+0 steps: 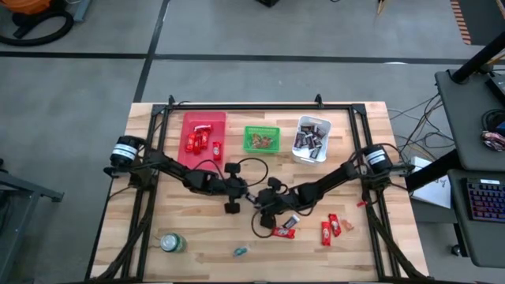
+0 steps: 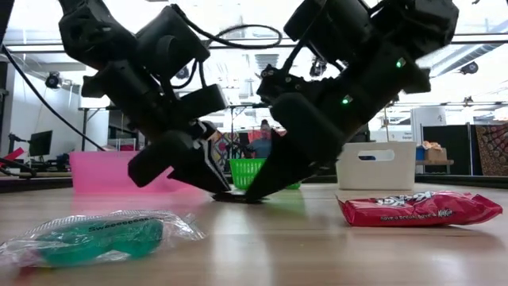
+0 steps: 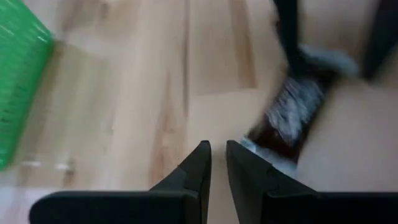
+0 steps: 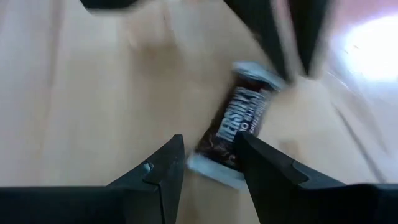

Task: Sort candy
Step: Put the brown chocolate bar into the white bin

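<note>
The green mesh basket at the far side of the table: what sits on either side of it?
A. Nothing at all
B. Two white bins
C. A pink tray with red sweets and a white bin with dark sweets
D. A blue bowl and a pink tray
C: from above, the green mesh basket stands between the pink tray of red-wrapped sweets and the white bin of dark-wrapped sweets.
</note>
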Controlling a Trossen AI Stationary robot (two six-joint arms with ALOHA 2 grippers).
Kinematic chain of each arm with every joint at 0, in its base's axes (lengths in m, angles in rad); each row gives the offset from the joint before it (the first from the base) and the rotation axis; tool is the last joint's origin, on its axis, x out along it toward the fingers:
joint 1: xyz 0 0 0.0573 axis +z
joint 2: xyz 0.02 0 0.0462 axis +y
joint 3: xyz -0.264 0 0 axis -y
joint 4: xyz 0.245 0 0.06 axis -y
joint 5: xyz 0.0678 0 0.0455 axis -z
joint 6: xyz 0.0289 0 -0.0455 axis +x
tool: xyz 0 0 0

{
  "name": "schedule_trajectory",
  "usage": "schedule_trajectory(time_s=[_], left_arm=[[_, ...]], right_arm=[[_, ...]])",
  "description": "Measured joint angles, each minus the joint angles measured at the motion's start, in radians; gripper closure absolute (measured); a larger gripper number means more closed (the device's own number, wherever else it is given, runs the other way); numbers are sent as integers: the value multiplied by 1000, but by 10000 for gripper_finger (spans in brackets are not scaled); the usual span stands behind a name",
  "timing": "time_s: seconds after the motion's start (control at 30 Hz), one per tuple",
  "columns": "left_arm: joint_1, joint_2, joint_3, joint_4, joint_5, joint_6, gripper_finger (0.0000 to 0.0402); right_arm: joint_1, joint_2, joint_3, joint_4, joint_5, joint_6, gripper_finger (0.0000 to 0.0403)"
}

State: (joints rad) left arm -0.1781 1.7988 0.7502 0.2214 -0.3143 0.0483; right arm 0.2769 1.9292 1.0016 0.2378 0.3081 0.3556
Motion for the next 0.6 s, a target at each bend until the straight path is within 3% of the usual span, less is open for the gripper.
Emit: schedule_trajectory(time_s=[0.17, 0.27, 0.47, 0.6], left_arm=[[-5, -3, 4, -51, 51, -70, 364], [-9, -5, 4, -62, 52, -82, 364], [-11, -15, 26, -67, 83, -56, 364], [-13, -5, 59, 16, 97, -20, 364]], right_arm=[[-2, -75, -3, -210, 76, -7, 255], [-3, -116, -3, -249, 74, -1, 255], [-8, -219, -3, -342, -90, 123, 255], [-23, -290, -2, -442, -141, 237, 255]])
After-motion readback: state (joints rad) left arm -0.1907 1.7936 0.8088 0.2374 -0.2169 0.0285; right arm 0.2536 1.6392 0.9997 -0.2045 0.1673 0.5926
